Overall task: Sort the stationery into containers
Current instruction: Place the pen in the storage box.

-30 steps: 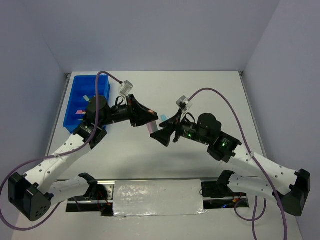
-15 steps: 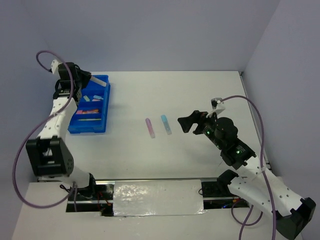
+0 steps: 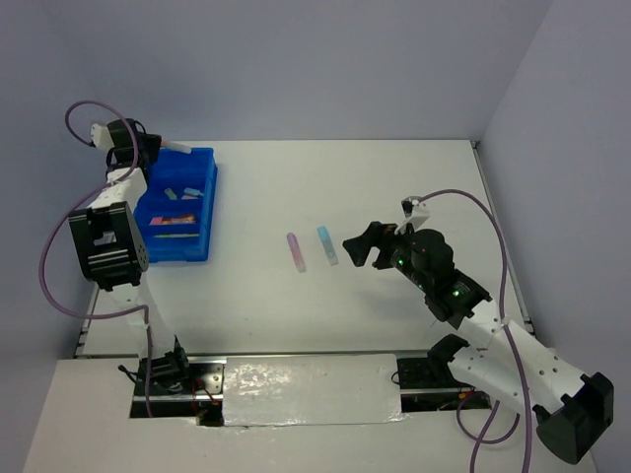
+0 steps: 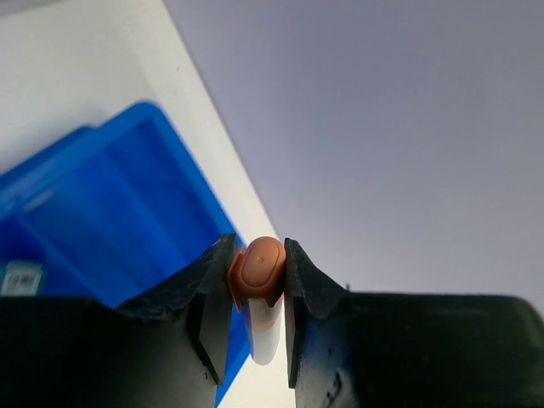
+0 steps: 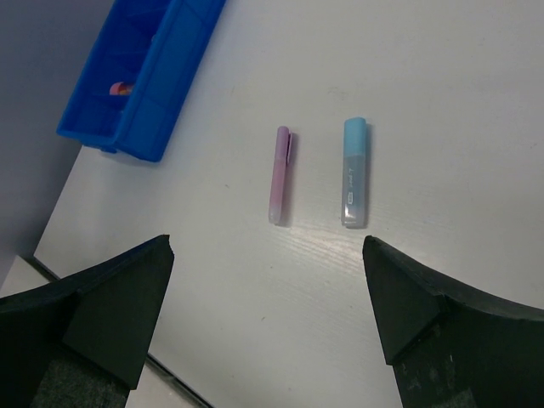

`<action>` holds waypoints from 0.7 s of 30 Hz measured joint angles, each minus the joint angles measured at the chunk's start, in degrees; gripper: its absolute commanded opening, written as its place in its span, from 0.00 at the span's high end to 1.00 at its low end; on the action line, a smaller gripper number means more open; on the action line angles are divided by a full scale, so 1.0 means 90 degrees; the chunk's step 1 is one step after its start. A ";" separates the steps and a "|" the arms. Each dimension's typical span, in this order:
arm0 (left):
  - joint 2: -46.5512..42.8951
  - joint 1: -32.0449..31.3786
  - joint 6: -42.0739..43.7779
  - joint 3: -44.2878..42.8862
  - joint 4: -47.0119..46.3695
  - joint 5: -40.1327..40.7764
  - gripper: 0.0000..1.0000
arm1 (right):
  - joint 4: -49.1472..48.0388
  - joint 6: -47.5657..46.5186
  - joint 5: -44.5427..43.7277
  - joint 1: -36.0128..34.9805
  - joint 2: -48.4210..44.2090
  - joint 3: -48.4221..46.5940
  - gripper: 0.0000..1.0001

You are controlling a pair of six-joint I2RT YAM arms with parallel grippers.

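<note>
The left fingers [image 4: 208, 289] clamp an orange-capped marker [image 4: 259, 268] by the blue tray [image 4: 110, 212], apparently awaiting a drop into a compartment, while the right fingers [image 5: 119, 297] gape wide above the purple marker [image 5: 280, 174] and light blue marker [image 5: 354, 183] on the surface [image 5: 442, 102].

even diffuse light, soft faint shadows; wrist foregrounds blurred, overhead view sharp.

Blue tray [image 3: 209, 212], orange-capped marker [image 4: 259, 272], purple marker [image 5: 280, 174], light blue marker [image 5: 354, 172], white table [image 3: 394, 187]
</note>
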State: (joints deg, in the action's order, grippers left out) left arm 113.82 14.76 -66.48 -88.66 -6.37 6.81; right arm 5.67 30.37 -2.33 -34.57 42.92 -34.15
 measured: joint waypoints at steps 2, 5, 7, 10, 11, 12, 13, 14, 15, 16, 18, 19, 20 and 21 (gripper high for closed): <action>0.0209 0.0066 -0.0044 -0.0177 -0.0211 -0.0058 0.96 | -0.0017 -0.0005 0.0012 0.0000 0.0129 -0.0002 0.00; 0.0413 0.0087 -0.0153 -0.0189 -0.0352 -0.0114 0.91 | -0.0019 -0.0024 0.0029 0.0000 0.0340 -0.0007 0.00; 0.0556 0.0085 -0.0165 -0.0189 -0.0410 -0.0146 0.88 | -0.0017 -0.0034 0.0056 0.0000 0.0491 -0.0044 0.00; 0.0682 0.0080 -0.0160 -0.0189 -0.0369 -0.0180 0.72 | -0.0024 -0.0068 0.0092 0.0000 0.0678 -0.0109 0.00; 0.0690 0.0073 -0.0158 -0.0187 -0.0342 -0.0187 0.62 | -0.0034 -0.0075 0.0104 0.0000 0.0729 -0.0131 0.00; 0.0690 0.0068 -0.0158 -0.0187 -0.0335 -0.0194 0.45 | -0.0051 -0.0090 0.0119 0.0000 0.0792 -0.0160 0.00; 0.0690 0.0063 -0.0131 -0.0189 -0.0342 -0.0192 0.38 | -0.0063 -0.0102 0.0126 0.0000 0.0852 -0.0185 0.00; 0.0690 0.0063 -0.0155 -0.0192 -0.0335 -0.0185 0.25 | -0.0063 -0.0124 0.0141 0.0000 0.0925 -0.0226 0.00; 0.0690 0.0063 -0.0129 -0.0192 -0.0306 -0.0175 0.19 | -0.0061 -0.0143 0.0146 0.0000 0.0988 -0.0262 0.00; 0.0690 0.0063 -0.0151 -0.0192 -0.0253 -0.0170 0.14 | -0.0056 -0.0165 0.0148 0.0002 0.1066 -0.0308 0.00; 0.0690 0.0063 -0.0134 -0.0192 -0.0165 -0.0136 0.01 | -0.0051 -0.0206 0.0170 0.0012 0.1256 -0.0454 0.00; 0.0682 0.0063 -0.0158 -0.0192 -0.0104 -0.0124 0.01 | -0.0039 -0.0221 0.0182 0.0015 0.1355 -0.0542 0.00; 0.0663 0.0066 -0.0165 -0.0192 -0.0022 -0.0102 0.01 | -0.0041 -0.0250 0.0202 0.0024 0.1455 -0.0631 0.00; 0.0639 0.0068 -0.0165 -0.0197 0.0083 -0.0100 0.01 | -0.0049 -0.0282 0.0250 0.0044 0.1576 -0.0724 0.00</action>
State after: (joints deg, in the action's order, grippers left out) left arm 119.57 15.38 -67.96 -90.43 -5.63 5.91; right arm 5.23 27.83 -0.08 -34.17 57.10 -40.66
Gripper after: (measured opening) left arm 0.993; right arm 0.994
